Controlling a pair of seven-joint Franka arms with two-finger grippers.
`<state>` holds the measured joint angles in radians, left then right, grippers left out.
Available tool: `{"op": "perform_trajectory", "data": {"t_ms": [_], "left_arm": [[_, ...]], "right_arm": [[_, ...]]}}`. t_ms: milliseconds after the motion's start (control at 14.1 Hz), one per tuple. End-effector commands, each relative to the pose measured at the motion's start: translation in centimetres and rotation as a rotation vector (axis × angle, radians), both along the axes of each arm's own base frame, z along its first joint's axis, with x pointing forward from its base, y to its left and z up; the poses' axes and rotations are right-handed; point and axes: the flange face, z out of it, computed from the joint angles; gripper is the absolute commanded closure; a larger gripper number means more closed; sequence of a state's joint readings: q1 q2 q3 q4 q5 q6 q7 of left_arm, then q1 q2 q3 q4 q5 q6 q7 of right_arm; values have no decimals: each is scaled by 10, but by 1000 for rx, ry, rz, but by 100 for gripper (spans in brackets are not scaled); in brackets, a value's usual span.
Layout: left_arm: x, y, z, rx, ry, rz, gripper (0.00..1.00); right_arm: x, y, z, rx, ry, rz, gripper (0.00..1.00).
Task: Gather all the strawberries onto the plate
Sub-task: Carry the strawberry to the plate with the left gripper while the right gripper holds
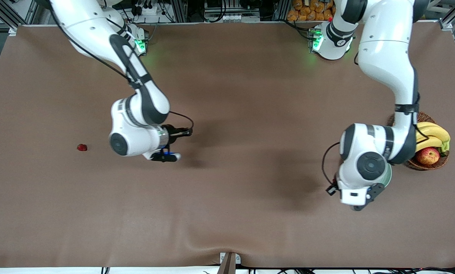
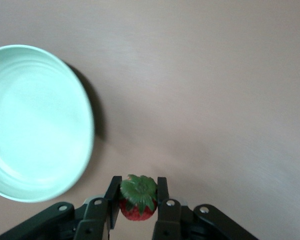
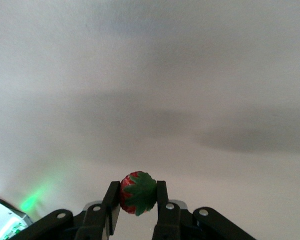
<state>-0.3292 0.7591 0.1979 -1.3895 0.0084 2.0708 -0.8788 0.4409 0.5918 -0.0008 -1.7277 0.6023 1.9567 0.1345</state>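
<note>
Three small red strawberries with green leafy caps show. One strawberry [image 2: 138, 201] sits pinched between the fingers of the left gripper [image 2: 138, 205], held up in the air, its cap facing the camera. A second strawberry [image 3: 138, 193] is clamped the same way in the right gripper [image 3: 138, 200], above bare table. The third strawberry [image 1: 82, 147] lies loose on the brown table toward the right arm's end. The plate [image 2: 20, 120] is round, shallow, pale mint-green and holds nothing; it rests flat on the table near the left gripper.
</note>
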Motion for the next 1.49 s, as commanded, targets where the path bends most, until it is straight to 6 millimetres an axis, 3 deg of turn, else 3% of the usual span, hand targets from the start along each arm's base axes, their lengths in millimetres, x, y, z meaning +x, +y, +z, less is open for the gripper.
{"op": "perform_trajectory", "data": {"t_ms": [0, 213, 355, 497, 710, 922, 993, 1064, 1135, 1348, 1419], "left_arm": [[0, 48, 0, 11, 22, 53, 100], [-9, 94, -18, 17, 62, 128, 100], [-23, 112, -38, 25, 110, 156, 100], [-30, 136, -41, 45, 130, 159, 100], [-36, 146, -48, 74, 149, 139, 100], [-38, 163, -51, 73, 156, 145, 100], [-40, 163, -54, 74, 163, 142, 58], [-41, 162, -54, 71, 168, 121, 3], [-41, 160, -52, 67, 172, 97, 0], [-36, 147, -17, 47, 144, 24, 0], [-35, 127, -2, 30, 140, -21, 0]], "right_arm": [[-10, 24, -23, -11, -2, 10, 99], [-15, 41, -32, -38, -28, -25, 97], [-22, 51, -39, -45, -29, -14, 95], [-27, 61, -42, -48, -45, -3, 92], [-27, 62, -45, -51, -53, -8, 85], [-27, 61, -45, -54, -55, -7, 69], [-27, 60, -46, -59, -59, 4, 62], [-26, 60, -45, -59, -61, 4, 52], [-26, 59, -45, -59, -60, 3, 42], [-18, 48, -38, -57, -66, -12, 0], [-12, 44, -32, -51, -76, -18, 0]]}}
